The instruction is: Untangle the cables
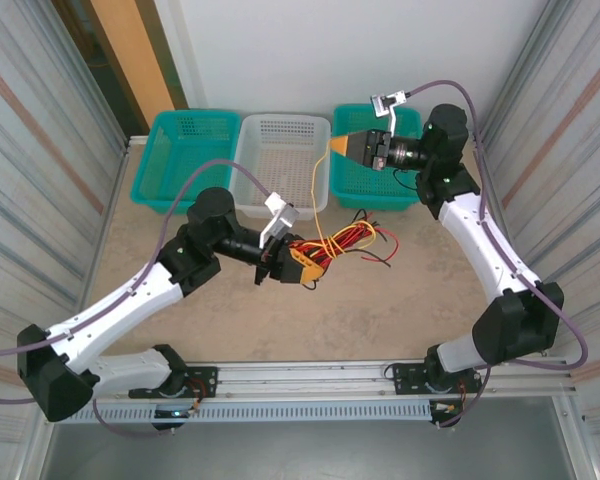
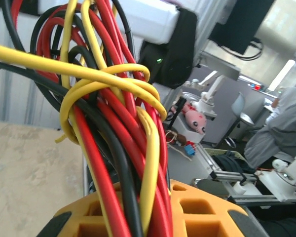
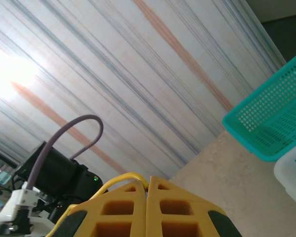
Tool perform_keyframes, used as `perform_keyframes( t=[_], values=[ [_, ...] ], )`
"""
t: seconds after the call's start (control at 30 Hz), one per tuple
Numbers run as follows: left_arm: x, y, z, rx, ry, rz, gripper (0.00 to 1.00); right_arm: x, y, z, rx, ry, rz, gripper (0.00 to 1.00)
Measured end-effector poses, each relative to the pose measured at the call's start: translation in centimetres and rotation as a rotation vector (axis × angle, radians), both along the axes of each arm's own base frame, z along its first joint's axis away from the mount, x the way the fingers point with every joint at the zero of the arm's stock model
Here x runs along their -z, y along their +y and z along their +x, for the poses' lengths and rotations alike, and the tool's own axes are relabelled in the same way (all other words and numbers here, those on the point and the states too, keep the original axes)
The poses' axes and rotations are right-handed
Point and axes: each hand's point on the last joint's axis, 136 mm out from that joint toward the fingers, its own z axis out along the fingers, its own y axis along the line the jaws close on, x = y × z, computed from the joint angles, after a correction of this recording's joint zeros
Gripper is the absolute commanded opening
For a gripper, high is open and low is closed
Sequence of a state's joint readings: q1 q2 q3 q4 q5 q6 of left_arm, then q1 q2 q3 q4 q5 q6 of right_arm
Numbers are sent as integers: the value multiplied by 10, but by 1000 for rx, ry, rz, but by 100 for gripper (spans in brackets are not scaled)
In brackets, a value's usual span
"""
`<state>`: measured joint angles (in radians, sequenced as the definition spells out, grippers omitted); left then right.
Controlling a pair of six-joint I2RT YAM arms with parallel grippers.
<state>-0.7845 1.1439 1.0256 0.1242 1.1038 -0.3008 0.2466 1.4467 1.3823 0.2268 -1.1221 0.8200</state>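
The cables form a red, black and yellow tangle in the air above the table's middle. My left gripper is shut on one end of this bundle. In the left wrist view the red, black and yellow strands run up from between the orange fingers of the left gripper, and a yellow strand loops around them in a knot. My right gripper is raised at the back, shut on a single yellow cable that hangs down to the tangle. The right wrist view has that yellow cable pinched at the tips of the right gripper.
Three baskets stand in a row at the back: a teal one, a white one and another teal one. Striped walls close both sides. A rail runs along the near edge.
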Motion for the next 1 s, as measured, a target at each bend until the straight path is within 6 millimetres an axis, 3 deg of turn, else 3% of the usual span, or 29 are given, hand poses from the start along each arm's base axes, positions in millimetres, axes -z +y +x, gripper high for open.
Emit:
perform_keyframes(
  t=[0.3, 0.5, 0.7, 0.83, 1.0],
  values=[
    [49, -6, 47, -196, 115, 166, 0, 19, -11, 8, 109, 57, -91, 0],
    [75, 11, 95, -410, 256, 232, 0, 1, -20, -3, 223, -25, -144, 0],
    [82, 20, 120, -550, 312, 254, 0, -27, -16, -33, 260, -152, -170, 0],
    [84, 26, 132, -616, 341, 256, 0, -35, -11, -49, 265, -201, -184, 0],
    [86, 48, 154, -736, 408, 230, 0, -39, -9, -63, 279, -241, -201, 0]
  ],
)
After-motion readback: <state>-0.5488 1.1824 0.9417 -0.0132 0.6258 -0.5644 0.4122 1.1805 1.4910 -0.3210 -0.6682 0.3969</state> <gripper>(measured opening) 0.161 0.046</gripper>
